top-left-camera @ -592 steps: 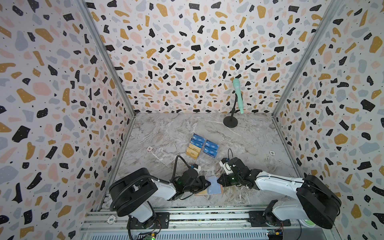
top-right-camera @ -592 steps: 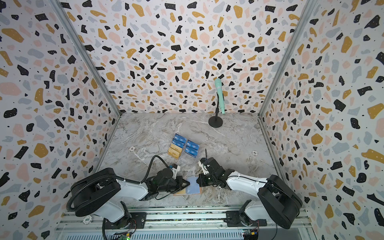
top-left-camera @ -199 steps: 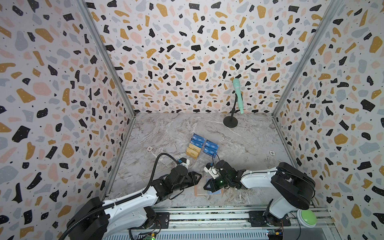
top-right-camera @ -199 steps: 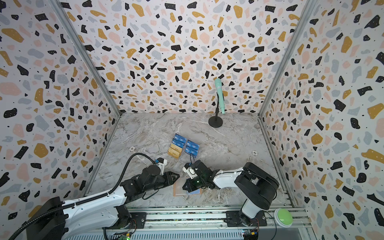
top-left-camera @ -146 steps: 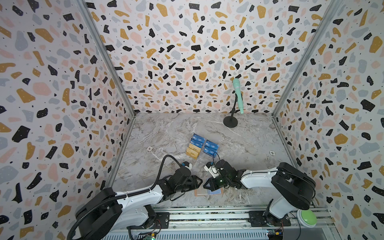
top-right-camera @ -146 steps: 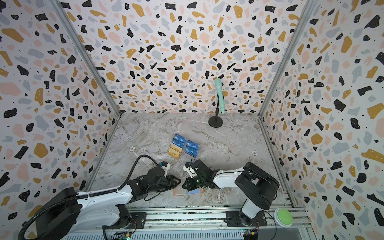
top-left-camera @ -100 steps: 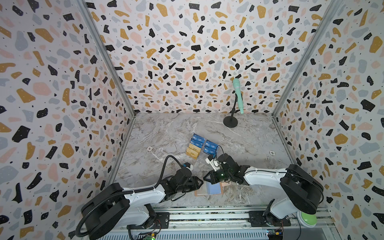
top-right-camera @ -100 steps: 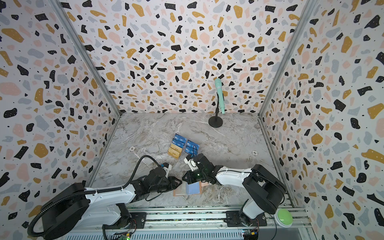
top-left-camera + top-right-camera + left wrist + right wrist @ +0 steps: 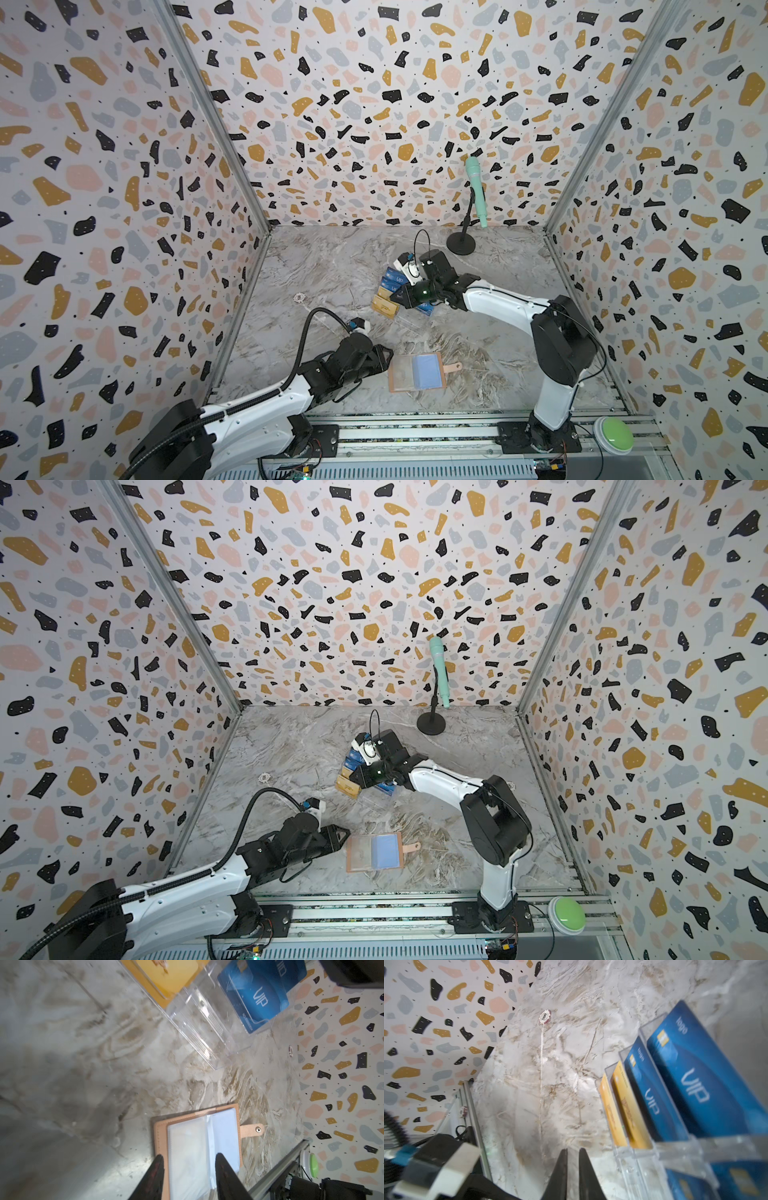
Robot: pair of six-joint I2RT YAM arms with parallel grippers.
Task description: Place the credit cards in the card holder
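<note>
Cannot read the print on the gold cards [image 9: 630,1109], too blurred. Cannot see the blue cards [image 9: 392,276] whole, partly covered by the right end effector [image 9: 395,298]. Cannot follow the card holder [image 9: 161,1134] past the left wrist view's edge.

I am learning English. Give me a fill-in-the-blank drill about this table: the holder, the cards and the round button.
1. The holder is not shut: it lies ____, its tab unsnapped.
2. The blue cards in the clear stand bear the white word ____.
3. The round button at the front rail is ____.

Missing words: open; VIP; green.
</note>
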